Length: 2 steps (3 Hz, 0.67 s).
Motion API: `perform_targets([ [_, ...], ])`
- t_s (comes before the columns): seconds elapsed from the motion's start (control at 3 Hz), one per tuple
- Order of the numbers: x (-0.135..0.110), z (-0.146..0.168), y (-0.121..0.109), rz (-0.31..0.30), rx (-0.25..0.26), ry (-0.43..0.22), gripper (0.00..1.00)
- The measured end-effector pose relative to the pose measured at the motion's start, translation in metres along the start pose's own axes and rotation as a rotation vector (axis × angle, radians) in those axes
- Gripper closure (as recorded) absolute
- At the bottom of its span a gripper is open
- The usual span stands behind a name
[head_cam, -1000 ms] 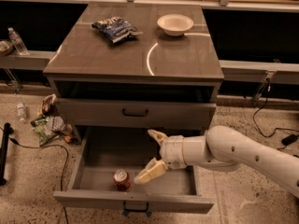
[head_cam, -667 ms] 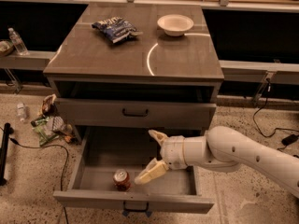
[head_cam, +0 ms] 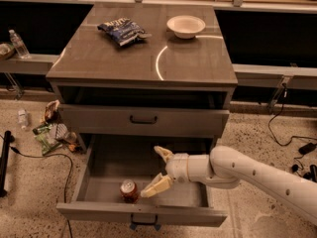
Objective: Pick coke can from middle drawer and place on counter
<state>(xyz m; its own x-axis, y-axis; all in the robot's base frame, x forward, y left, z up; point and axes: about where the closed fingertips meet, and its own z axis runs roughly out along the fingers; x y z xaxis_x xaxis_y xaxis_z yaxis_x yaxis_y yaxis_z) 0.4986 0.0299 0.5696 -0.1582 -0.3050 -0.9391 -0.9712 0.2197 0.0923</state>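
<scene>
The coke can stands upright, red with a silver top, near the front of the pulled-out middle drawer. My gripper is open inside the drawer, just right of the can; its lower finger reaches toward the can and sits close beside it, the upper finger points up and left. The white arm comes in from the right. The glossy grey-brown counter with a thin white arc mark tops the cabinet above.
A dark blue chip bag and a white bowl lie at the back of the counter. A closed drawer front with a black handle sits above the open drawer. Litter and cables lie on the speckled floor at left.
</scene>
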Motion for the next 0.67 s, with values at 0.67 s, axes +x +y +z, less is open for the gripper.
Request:
perform_targets([
  [0.67,0.061,0.047,-0.041,-0.028,0.011,-0.010,0.00],
])
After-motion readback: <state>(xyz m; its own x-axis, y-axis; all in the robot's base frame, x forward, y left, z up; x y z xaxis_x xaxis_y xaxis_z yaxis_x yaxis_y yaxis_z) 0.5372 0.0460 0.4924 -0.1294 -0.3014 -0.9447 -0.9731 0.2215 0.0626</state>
